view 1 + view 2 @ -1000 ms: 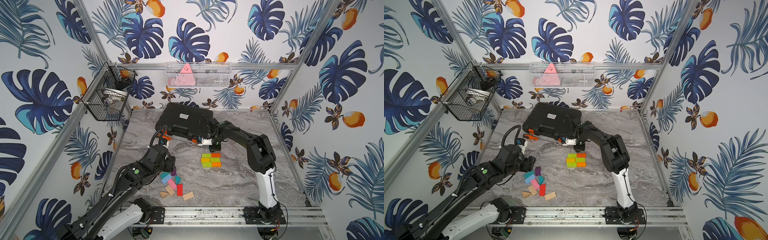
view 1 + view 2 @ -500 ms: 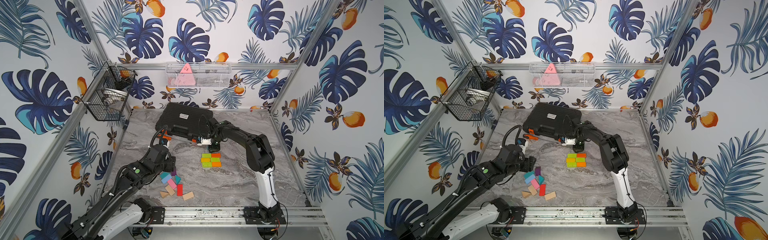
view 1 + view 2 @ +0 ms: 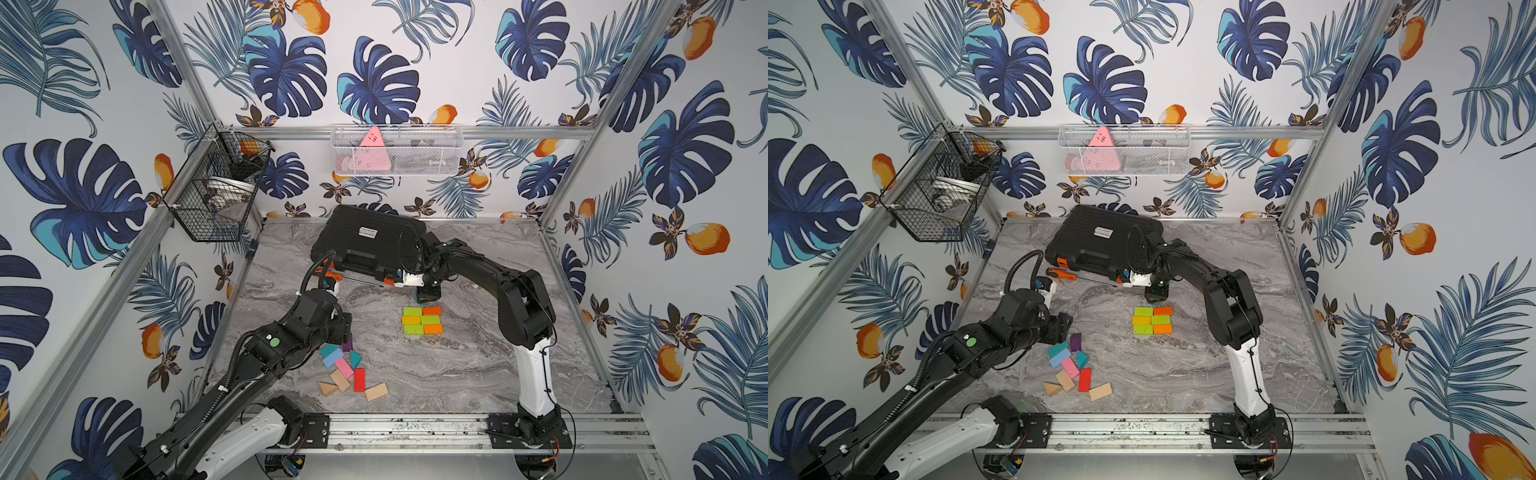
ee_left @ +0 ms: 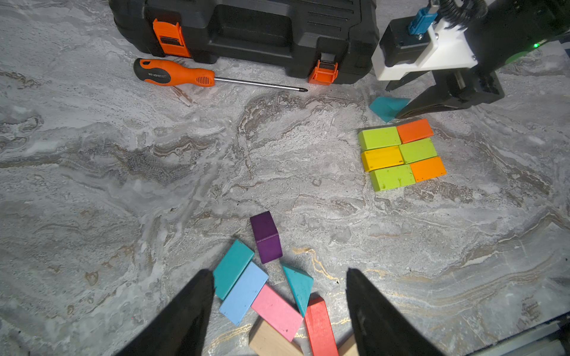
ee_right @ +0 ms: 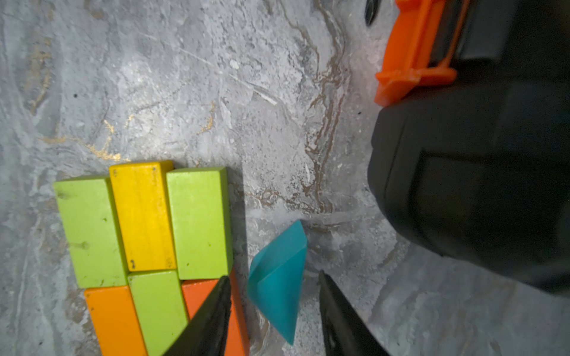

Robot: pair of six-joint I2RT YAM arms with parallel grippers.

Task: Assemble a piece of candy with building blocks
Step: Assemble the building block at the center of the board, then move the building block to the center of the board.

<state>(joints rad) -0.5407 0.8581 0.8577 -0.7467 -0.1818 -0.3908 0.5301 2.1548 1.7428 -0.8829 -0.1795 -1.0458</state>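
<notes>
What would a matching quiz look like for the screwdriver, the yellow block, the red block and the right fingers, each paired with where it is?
Things:
1. screwdriver
2. yellow block
3. red block
4. right fingers

Places:
A. beside the pink block
B. either side of a teal wedge
C. in the tidy rectangle
D. lying along the black case

Pairs: 1-D, 2-C, 3-A, 4-B

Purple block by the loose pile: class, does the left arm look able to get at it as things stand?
Probably yes: the left gripper hangs open close by the purple block, with nothing on it or between them.
</notes>
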